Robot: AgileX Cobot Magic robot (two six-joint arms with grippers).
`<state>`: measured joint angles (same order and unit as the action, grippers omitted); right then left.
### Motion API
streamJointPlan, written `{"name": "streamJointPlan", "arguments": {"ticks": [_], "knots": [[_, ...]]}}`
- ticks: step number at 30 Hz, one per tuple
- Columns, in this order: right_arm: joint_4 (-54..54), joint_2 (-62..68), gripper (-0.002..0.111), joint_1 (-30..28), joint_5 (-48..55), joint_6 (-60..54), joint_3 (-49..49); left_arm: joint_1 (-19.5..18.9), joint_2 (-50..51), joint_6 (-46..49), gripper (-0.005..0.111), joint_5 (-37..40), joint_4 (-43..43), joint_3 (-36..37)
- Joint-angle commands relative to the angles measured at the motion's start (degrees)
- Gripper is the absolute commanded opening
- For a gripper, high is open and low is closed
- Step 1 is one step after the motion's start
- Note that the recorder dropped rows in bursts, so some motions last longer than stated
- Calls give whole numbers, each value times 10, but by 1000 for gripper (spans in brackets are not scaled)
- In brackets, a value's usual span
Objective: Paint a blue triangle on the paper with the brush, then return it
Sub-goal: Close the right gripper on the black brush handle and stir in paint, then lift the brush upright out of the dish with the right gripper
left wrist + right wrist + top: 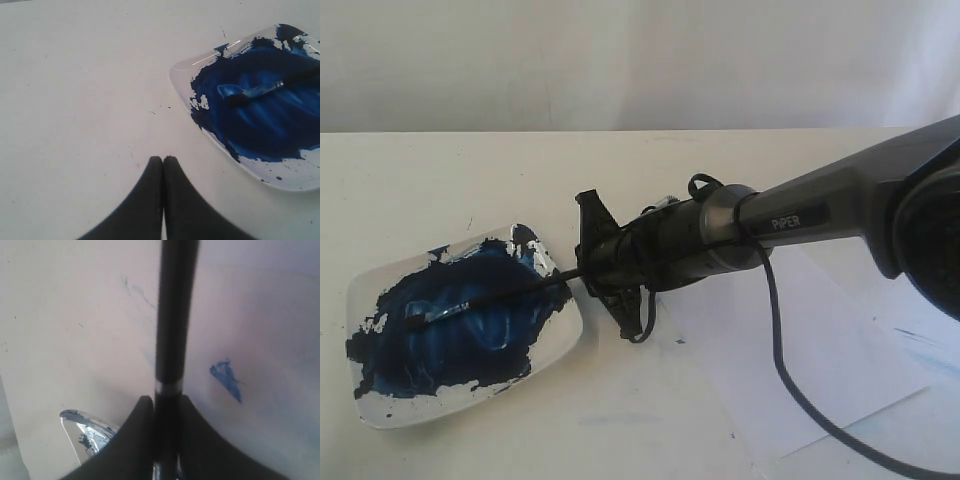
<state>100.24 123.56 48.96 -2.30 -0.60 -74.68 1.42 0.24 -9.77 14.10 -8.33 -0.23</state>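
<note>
The brush [505, 294] lies slanted across the dish [560, 345], bristles in the dark blue paint, handle reaching out over the dish's rim. The right hand [595, 270] pinches that handle just beside the dish. The paper [800, 340] lies farther from the dish, behind this hand, and is still blank. The left hand [163, 162], fingers pressed together, hangs over the tabletop [440, 180] near the dish.

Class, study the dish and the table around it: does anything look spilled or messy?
Yes. Blue paint smears almost the whole dish, up to its rim, and small dark specks dot the table beside it. The brush lies in the paint, handle in the right pincer.
</note>
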Motion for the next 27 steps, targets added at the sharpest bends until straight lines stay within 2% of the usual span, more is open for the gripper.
{"name": "streamJointPlan", "arguments": {"ticks": [1, 10, 14, 15, 21, 27], "knots": [[-3, -2, 10, -5, -8, 0, -2, 0, -2, -3, 0, 1, 3, 2], [-3, -4, 9, -5, -21, 0, -2, 0, -2, -3, 0, 1, 3, 2], [-3, -16, 3, -5, -38, -11, -2, 0, -2, -3, 0, 1, 3, 2], [-3, -21, 0, -5, -41, -15, -2, 0, -2, -3, 0, 1, 3, 2], [-3, -60, 0, -6, -57, -83, -2, 0, -2, -3, 0, 1, 3, 2], [-105, -124, 0, -23, -27, -115, -1, 0, -2, -3, 0, 1, 3, 2]]}}
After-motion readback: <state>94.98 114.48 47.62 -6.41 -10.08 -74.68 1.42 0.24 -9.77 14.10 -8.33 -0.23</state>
